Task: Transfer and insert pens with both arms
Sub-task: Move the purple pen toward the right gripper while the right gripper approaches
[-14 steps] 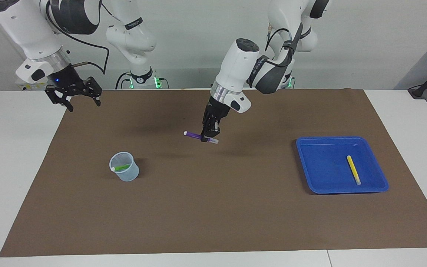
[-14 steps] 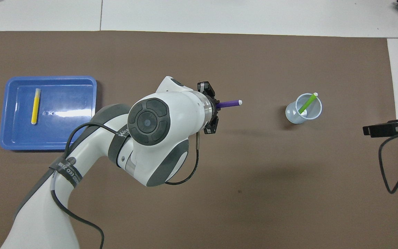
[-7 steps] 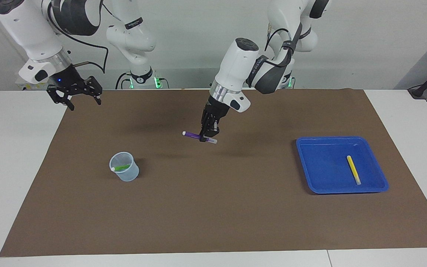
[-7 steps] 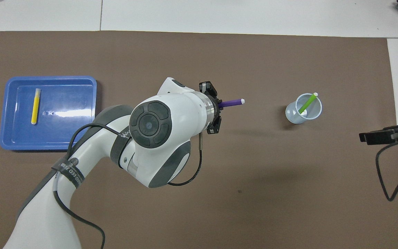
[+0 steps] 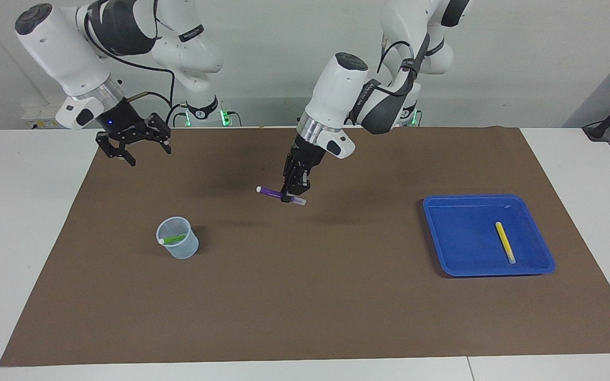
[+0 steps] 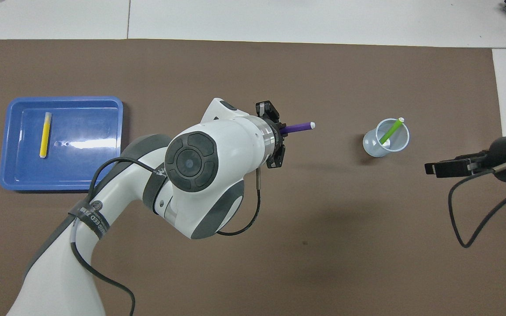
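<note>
We have one pen done — the green pen (image 5: 173, 239) stands in the clear cup (image 5: 178, 245). Our left claw (image 5: 293, 193) pinches the purple pen (image 5: 270, 192) up over the middle of the tabletop (image 5: 305, 296), and our right claw (image 5: 134, 150) hangs spread wide over the mat's edge. The yellow pen (image 5: 505, 242) waits in the blue tray (image 5: 442, 254) — two pens left, we think.

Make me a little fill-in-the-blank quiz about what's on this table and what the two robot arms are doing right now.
1. The left gripper is shut on the ______ pen.
2. The green pen stands in the clear ______.
3. The yellow pen lies in the blue ______.
4. The right gripper, open, holds ______.

Missing words: purple; cup; tray; nothing
</note>
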